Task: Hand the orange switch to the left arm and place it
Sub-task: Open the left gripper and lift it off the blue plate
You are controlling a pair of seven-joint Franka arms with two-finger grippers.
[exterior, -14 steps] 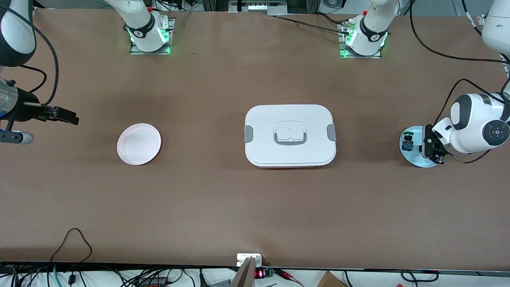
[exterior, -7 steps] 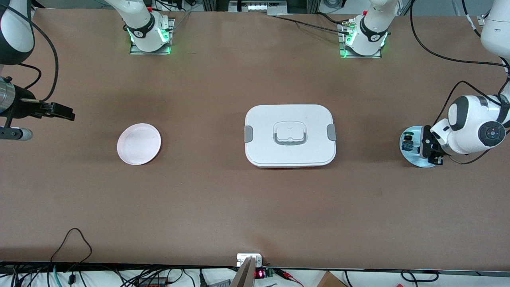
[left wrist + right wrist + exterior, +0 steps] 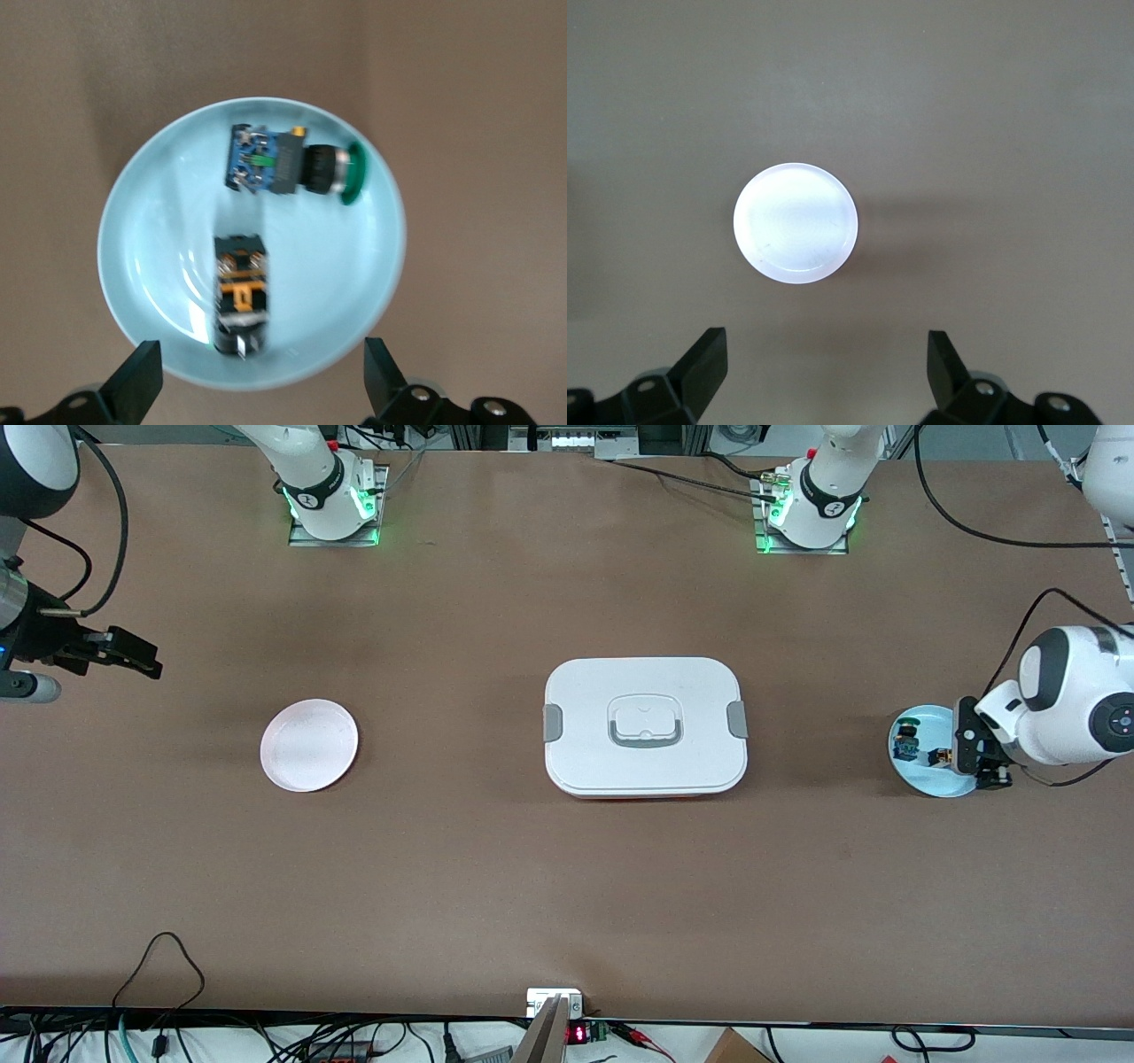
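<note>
The orange switch (image 3: 239, 292) lies on its side in a light blue plate (image 3: 337, 266) at the left arm's end of the table, beside a green-and-blue switch (image 3: 283, 166). My left gripper (image 3: 261, 381) hangs open just above the plate's edge, holding nothing. In the front view the orange switch (image 3: 940, 758) shows beside the left gripper (image 3: 979, 755). The white box (image 3: 645, 726) stands shut at the table's middle. My right gripper (image 3: 124, 654) is open and empty, up over the table's right-arm end, looking down at a pale pink plate (image 3: 796, 223).
The pale pink plate (image 3: 309, 745) sits between the box and the right arm's end, with nothing on it. Both arm bases (image 3: 330, 496) stand along the table's edge farthest from the front camera. Cables trail near the front edge.
The left gripper's jaws have opened, and the hand shifted toward the table's end, uncovering the orange switch in the plate. The right gripper has drawn back toward the table's edge.
</note>
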